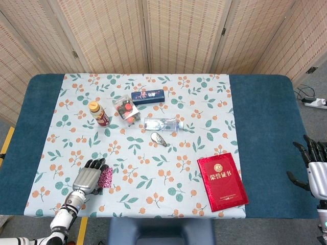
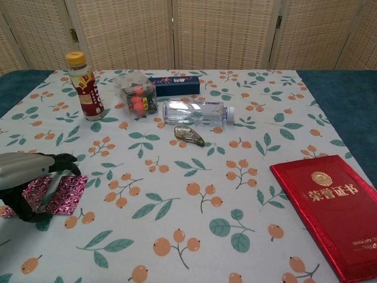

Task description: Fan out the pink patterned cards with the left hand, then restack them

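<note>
The floral tablecloth [image 1: 153, 153] covers the middle of the blue table [image 1: 265, 127], and everything here is placed against it. Near its front right corner lies the red certificate book [image 1: 223, 182], flat and well apart from the work. Toward the back of the cloth a clear water bottle [image 2: 197, 112] lies on its side, with a navy box [image 2: 174, 85], a clear packet of snacks [image 2: 136, 94] and an upright orange-capped drink bottle [image 2: 81, 85] around it; a small oval object [image 2: 189, 135] sits just in front of the water bottle.

At the cloth's front left edge, the left hand [image 2: 26, 177] arches over the pink patterned cards [image 2: 62, 194], dark fingers curled down with tips touching the cards or the cloth beside them; whether it pinches them I cannot tell. The cards lie flat, slightly spread, partly hidden under the palm. The right hand [image 1: 314, 171] hangs off the table's right side with fingers apart, holding nothing.

The risks, as I judge them:
- The cards sit close to the cloth's front edge, so a sweep toward the robot could push some off the table.
- The thin cloth may bunch under dragging fingertips, carrying the whole stack instead of fanning it.
- Glossy cards may slip unevenly, leaving strays that are hard to square up again.
- Pressing too hard could bend a card.
</note>
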